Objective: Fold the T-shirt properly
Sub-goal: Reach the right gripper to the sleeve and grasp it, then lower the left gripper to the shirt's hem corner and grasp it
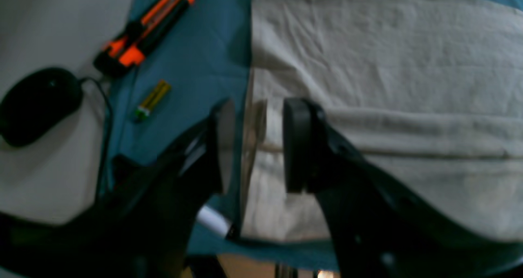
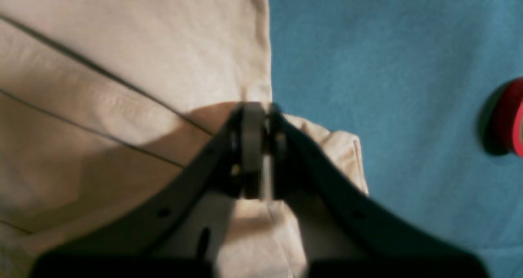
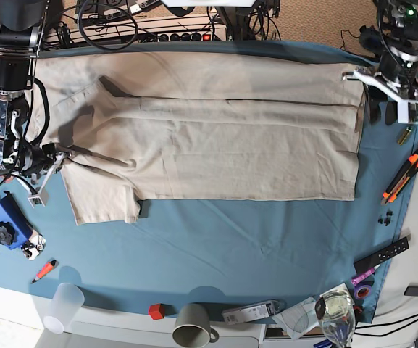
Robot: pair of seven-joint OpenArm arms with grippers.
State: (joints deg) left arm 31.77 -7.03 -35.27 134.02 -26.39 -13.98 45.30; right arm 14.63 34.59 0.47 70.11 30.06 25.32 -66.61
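The beige T-shirt lies spread across the teal table cloth, with a long fold along its upper half. My left gripper is open, and its two fingers straddle the shirt's side edge. In the base view it is at the shirt's right end. My right gripper is shut on a bunch of the shirt's fabric at its edge. In the base view it is at the shirt's left end, by a sleeve.
An orange-black utility knife, a battery and a black mouse lie beside the left gripper. A red tape roll is on the cloth. A blue box is at the left, a remote at the right, and cups and a glass line the front.
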